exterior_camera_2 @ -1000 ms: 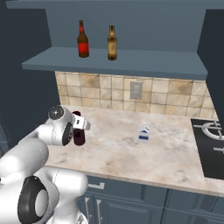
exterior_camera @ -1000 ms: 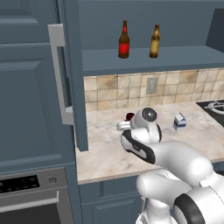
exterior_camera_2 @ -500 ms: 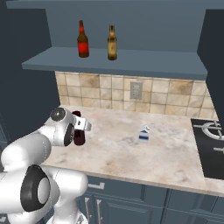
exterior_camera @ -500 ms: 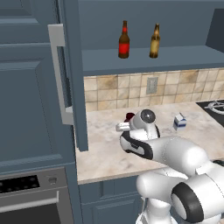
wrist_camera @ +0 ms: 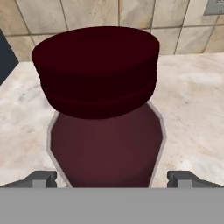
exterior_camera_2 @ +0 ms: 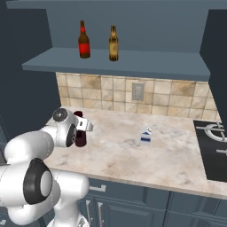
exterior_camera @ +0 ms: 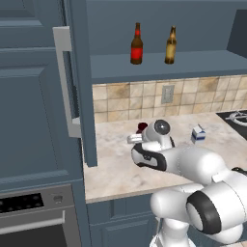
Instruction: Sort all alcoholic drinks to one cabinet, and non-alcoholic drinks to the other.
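Observation:
The non-alcoholic drink, a squat dark maroon bottle [wrist_camera: 105, 148] with a wide cap, stands upright on the marble counter [exterior_camera_2: 133, 155]. My gripper [wrist_camera: 113, 179] is open, with one fingertip on each side of the bottle's body and a gap to each. The same bottle [exterior_camera_2: 80, 135] stands just beyond my hand [exterior_camera_2: 85, 126], which half hides the bottle [exterior_camera: 141, 128] from the left. The alcoholic drinks, a red-label beer bottle [exterior_camera: 136, 44] and a tan-label one [exterior_camera: 170, 46], stand side by side on the open cabinet shelf [exterior_camera_2: 133, 60].
A small white and blue carton [exterior_camera_2: 146, 136] stands mid-counter. The tall cabinet door [exterior_camera: 72, 87] hangs open at the counter's left end. A black cooktop [exterior_camera_2: 213, 146] lies at the right. An oven [exterior_camera: 34, 217] sits below left.
My arm has shifted slightly while the hand stays at the maroon bottle with the jaws open. The beer bottles and carton have not moved.

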Tool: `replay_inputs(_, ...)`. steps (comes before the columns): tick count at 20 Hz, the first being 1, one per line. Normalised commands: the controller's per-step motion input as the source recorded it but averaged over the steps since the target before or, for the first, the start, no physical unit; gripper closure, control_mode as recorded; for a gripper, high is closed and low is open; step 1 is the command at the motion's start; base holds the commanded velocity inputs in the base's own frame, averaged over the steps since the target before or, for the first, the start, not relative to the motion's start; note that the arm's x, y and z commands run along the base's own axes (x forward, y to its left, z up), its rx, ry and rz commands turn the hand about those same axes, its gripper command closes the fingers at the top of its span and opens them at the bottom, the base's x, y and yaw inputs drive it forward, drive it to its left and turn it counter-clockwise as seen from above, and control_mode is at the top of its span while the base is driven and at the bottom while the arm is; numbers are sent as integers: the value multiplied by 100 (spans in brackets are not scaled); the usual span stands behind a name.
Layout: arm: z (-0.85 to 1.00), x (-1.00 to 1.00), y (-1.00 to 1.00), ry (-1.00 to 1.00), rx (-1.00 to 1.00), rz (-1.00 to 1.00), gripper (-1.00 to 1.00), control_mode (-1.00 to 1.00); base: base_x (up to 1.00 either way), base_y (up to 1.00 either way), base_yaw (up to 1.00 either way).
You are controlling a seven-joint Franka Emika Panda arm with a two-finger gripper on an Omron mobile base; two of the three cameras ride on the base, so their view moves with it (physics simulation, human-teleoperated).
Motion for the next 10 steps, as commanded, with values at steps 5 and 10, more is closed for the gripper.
replay_inputs(5,0,1,0,-1,0,0,100,-100,0,0,0)
replay_inputs(10,0,0,0,0,0,0,100,-100,0,0,0)
